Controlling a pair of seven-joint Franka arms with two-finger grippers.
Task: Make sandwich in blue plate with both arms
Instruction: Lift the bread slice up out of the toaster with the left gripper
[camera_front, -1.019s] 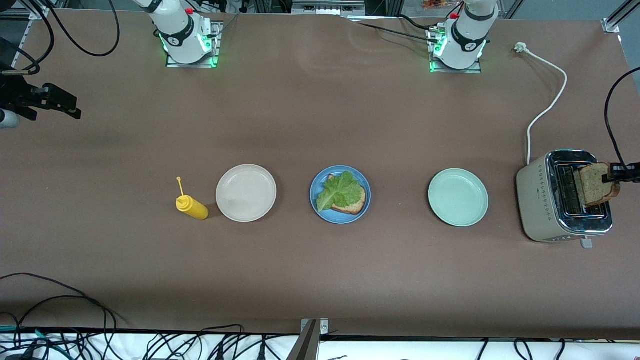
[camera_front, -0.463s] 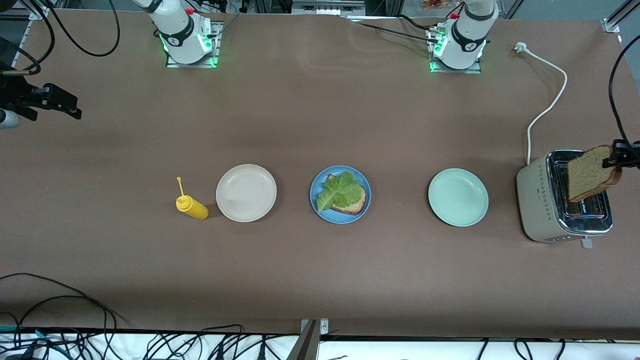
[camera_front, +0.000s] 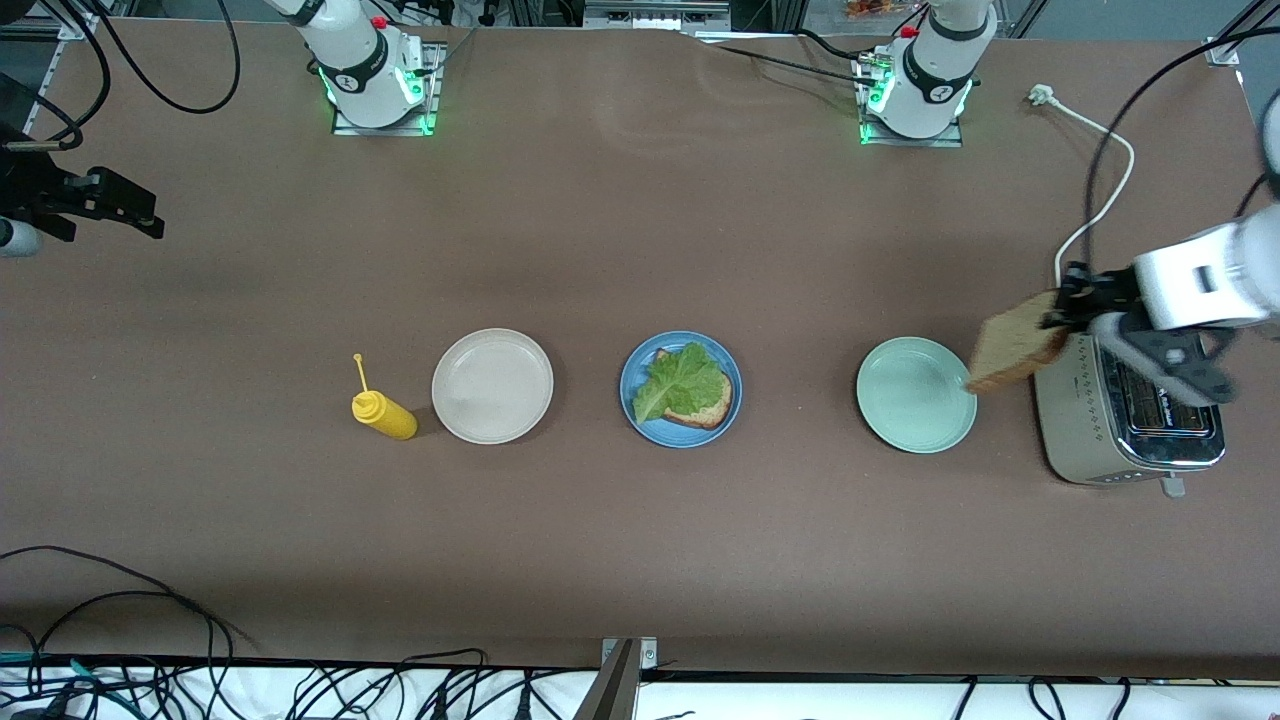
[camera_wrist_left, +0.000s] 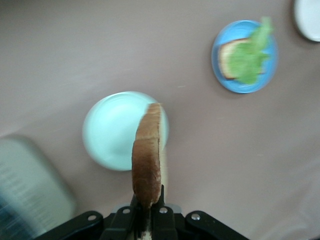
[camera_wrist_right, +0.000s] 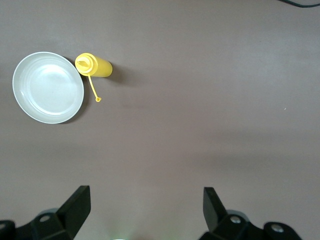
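The blue plate (camera_front: 632, 400) sits mid-table and holds one brown bread slice (camera_front: 712, 405) with a green lettuce leaf (camera_front: 680, 382) on top. My left gripper (camera_front: 1062, 318) is shut on a second brown bread slice (camera_front: 1015, 352), held on edge in the air over the gap between the toaster and the mint-green plate. In the left wrist view the slice (camera_wrist_left: 147, 157) hangs from the left gripper (camera_wrist_left: 148, 202), with the blue plate (camera_wrist_left: 235, 86) farther off. My right gripper (camera_wrist_right: 147, 207) is open and empty, waiting over bare table at the right arm's end (camera_front: 140, 218).
A pale mint-green plate (camera_front: 910, 405) lies between the blue plate and a beige toaster (camera_front: 1085, 420) at the left arm's end. A beige-white plate (camera_front: 492, 385) and a yellow squeeze bottle (camera_front: 385, 415) lie toward the right arm's end. A white cord (camera_front: 1100, 205) runs from the toaster.
My left gripper has lifted the bread slice out of the toaster slot and carried it toward the mint-green plate. The right arm has not moved.
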